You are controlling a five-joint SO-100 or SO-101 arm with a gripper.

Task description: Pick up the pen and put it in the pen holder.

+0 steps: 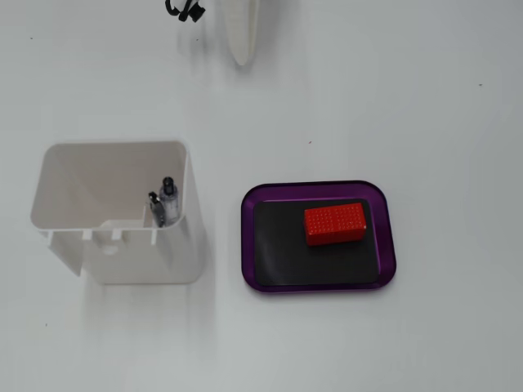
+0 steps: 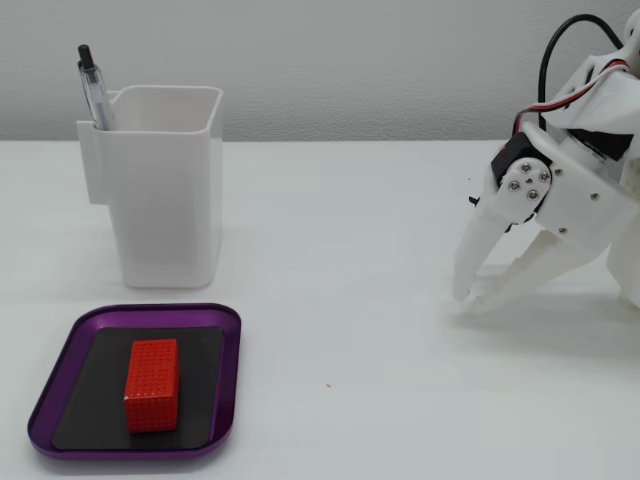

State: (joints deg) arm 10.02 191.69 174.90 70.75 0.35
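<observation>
A clear pen with a black tip [image 1: 168, 194] stands upright in the main compartment of the white pen holder [image 1: 181, 253]. In the other fixed view the pen [image 2: 92, 85] sticks up above the left corner of the holder [image 2: 165, 200]. My gripper [image 2: 468, 302] is far from the holder, at the right of that view. Its white fingertips rest close together near the table and hold nothing. In the fixed view from above, only the gripper's pointed tip [image 1: 240, 55] shows, at the top edge.
A purple tray [image 1: 248, 245] with a black mat holds a red block [image 1: 335, 223], right of the holder. In the other fixed view the tray [image 2: 226, 380] and block [image 2: 152, 384] lie in front of the holder. A black cable [image 1: 185, 10] is at the top.
</observation>
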